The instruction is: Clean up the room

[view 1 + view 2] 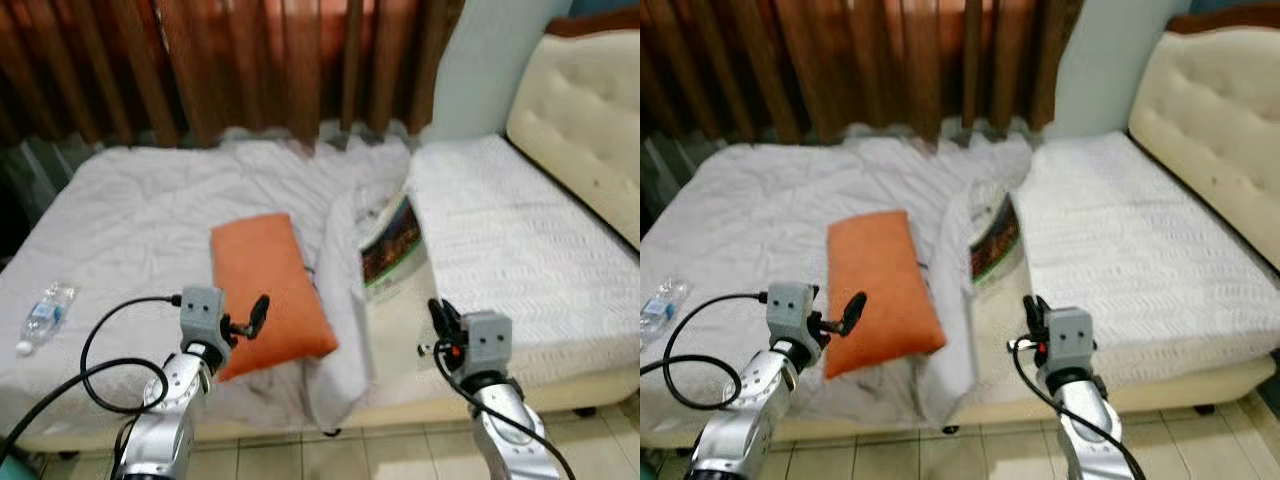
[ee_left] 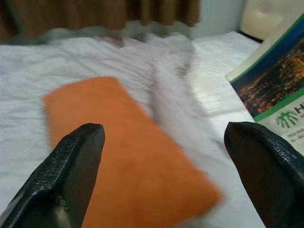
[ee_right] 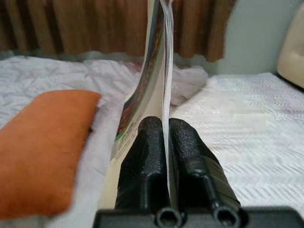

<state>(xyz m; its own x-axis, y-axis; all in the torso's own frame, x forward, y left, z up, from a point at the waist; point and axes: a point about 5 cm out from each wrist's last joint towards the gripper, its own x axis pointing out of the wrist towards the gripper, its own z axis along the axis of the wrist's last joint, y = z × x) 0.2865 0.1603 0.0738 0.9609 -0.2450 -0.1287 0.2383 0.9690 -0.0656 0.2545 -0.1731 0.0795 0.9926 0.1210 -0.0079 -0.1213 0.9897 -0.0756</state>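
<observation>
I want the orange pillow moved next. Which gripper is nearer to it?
Left. The left gripper hovers open at the orange pillow's near edge; the right gripper, further right, is shut on the magazine.

The orange pillow (image 1: 268, 290) is matt, soft-napped cloth. A crumpled white sheet (image 1: 150, 215) of thin fabric covers the bed, beside a white quilted mattress cover (image 1: 510, 230) with a woven chevron texture. The magazine (image 1: 390, 245) is glossy printed paper. The headboard (image 1: 590, 120) is cream tufted upholstery. The water bottle (image 1: 42, 315) is clear plastic. The fingers (image 2: 71, 166) are black, rough-grained rubber.
</observation>
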